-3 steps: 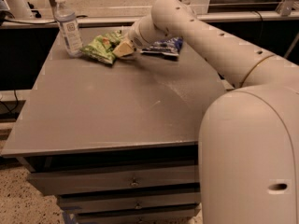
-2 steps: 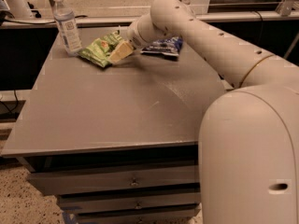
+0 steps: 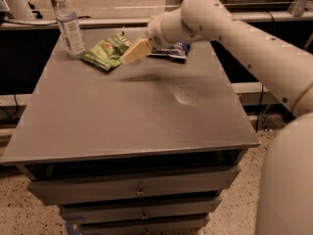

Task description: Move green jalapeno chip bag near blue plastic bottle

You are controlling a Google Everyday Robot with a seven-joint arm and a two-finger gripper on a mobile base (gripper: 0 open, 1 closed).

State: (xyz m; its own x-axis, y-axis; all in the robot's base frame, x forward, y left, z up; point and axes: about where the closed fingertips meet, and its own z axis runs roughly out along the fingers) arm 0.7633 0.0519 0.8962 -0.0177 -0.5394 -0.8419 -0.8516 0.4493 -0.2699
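Bench (image 3: pixel 122 121): grey top seen from the front, drawers (image 3: pixel 137 190) beneath it, speckled floor (image 3: pixel 19 214) at its foot.
Blue plastic bottle (image 3: pixel 68 26): upright at the far left corner of the bench, white cap on.
Green jalapeno chip bag (image 3: pixel 105 53): lying on the far part of the bench, just right of the blue plastic bottle; whether they touch is unclear.
Hand (image 3: pixel 133 53): beige, low over the bench, against the right edge of the green jalapeno chip bag; apart or clamped, cannot tell.
Arm (image 3: pixel 234 38): white, reaching in from the right.
Dark blue chip bag (image 3: pixel 173 50): far edge, behind the hand, partly hidden by the arm.
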